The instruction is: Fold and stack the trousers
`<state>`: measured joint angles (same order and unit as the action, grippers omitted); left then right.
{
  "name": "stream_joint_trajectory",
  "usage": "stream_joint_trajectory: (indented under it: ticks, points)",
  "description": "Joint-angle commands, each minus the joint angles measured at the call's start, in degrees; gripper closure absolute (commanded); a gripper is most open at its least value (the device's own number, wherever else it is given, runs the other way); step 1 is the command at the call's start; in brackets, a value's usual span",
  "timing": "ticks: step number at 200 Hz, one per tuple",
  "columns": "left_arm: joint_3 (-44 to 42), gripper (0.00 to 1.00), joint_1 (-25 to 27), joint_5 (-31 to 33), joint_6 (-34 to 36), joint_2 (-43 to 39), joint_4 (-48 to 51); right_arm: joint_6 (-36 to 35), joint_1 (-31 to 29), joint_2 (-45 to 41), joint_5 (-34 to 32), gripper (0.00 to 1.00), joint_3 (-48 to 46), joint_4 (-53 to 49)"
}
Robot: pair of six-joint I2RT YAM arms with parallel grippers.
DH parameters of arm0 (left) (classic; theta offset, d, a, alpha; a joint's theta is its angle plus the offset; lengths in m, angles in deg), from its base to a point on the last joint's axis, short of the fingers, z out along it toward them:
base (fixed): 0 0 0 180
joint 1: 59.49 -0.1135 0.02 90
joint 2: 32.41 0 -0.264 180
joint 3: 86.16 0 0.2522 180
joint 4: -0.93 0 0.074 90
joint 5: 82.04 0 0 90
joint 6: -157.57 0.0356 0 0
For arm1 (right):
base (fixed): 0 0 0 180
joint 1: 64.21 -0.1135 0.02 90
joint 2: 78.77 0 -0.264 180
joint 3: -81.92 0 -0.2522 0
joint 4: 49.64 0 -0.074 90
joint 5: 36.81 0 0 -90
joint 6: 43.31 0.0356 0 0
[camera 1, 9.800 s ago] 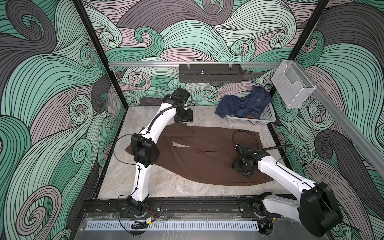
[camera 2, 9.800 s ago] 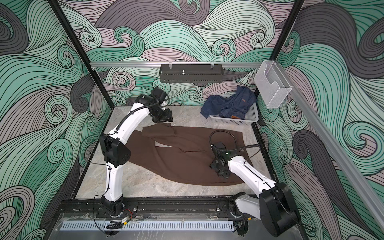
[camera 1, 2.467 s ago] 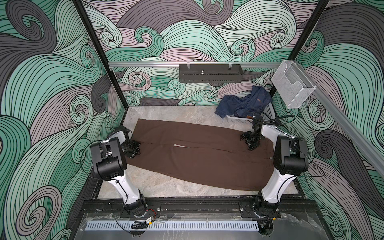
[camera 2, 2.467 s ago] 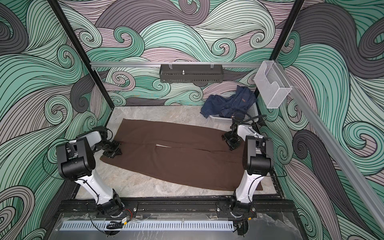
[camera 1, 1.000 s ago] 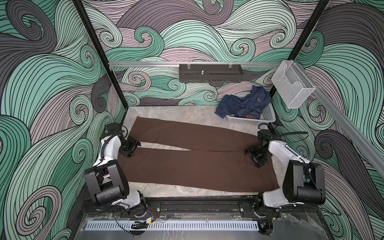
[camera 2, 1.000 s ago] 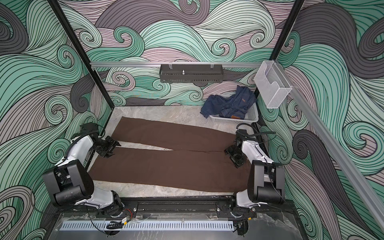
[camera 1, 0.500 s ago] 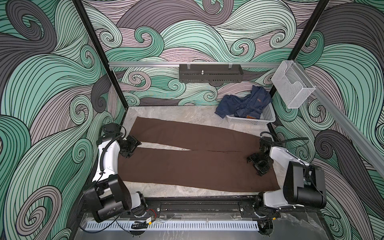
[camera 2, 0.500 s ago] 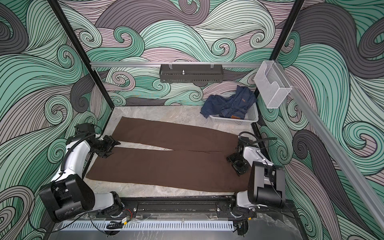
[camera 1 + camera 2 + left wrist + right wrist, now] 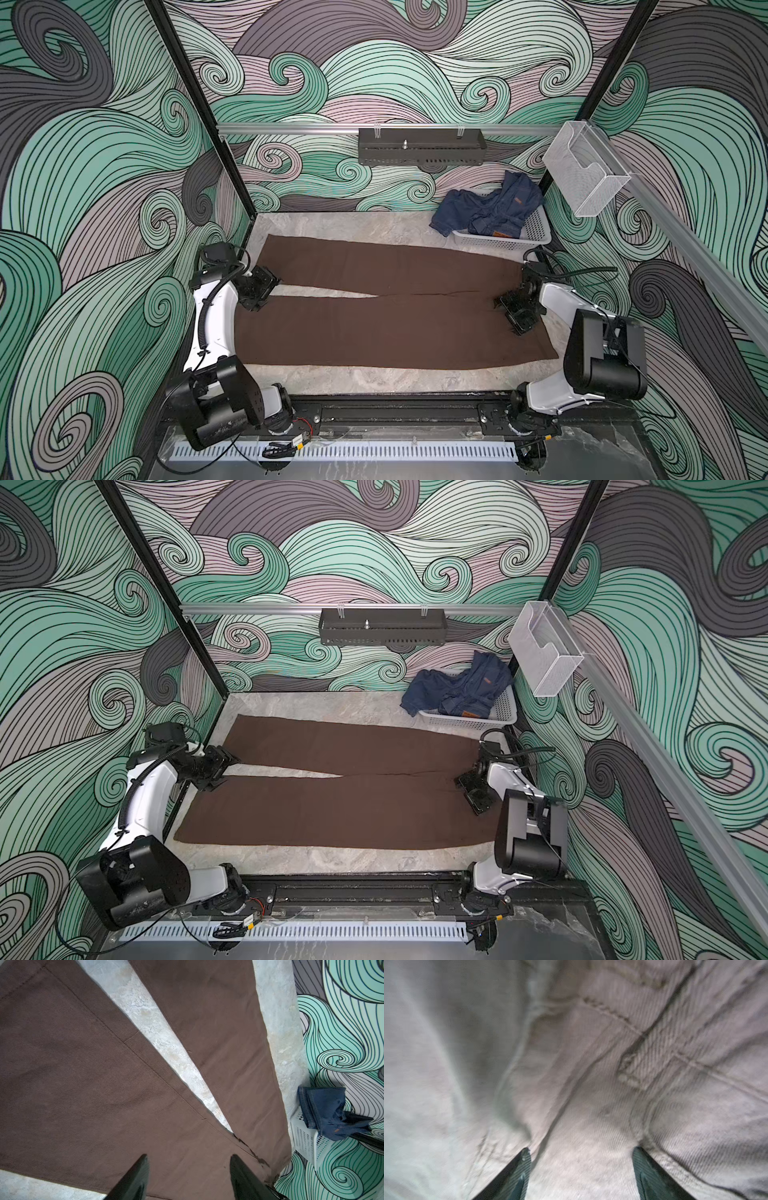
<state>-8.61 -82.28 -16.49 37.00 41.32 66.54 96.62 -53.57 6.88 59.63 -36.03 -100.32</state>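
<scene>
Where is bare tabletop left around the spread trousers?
Free: the near strip between trousers and black base rail, and the far strip by the back wall, left of the white basket. Crowded: both trouser ends, under the left gripper and right gripper.

The left arm (image 9: 218, 328), at 7 o'clock, and right arm (image 9: 557, 300), at 5 o'clock, have white shells, black joints and ribbed black cables (image 9: 202, 320). The right gripper (image 9: 581, 1148) has tapered black fingers (image 9: 519, 1174).
</scene>
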Motion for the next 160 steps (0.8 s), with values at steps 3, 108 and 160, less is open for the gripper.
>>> stream_joint_trajectory:
  ticks: [3,108,160]
  points:
    - [2.13,0.35,0.3,-2.75,0.58,-0.04,1.41,-1.35,0.31,-9.35,-2.75,0.2,4.22,-9.23]
    - [-0.86,0.18,4.24,-2.85,-1.86,-8.42,1.23,-3.7,0.48,-30.03,-7.29,0.16,9.63,-26.27]
    - [0.96,0.14,7.05,1.83,-4.72,-5.08,-2.52,-8.45,3.89,-21.94,-5.92,0.16,12.41,-23.6]
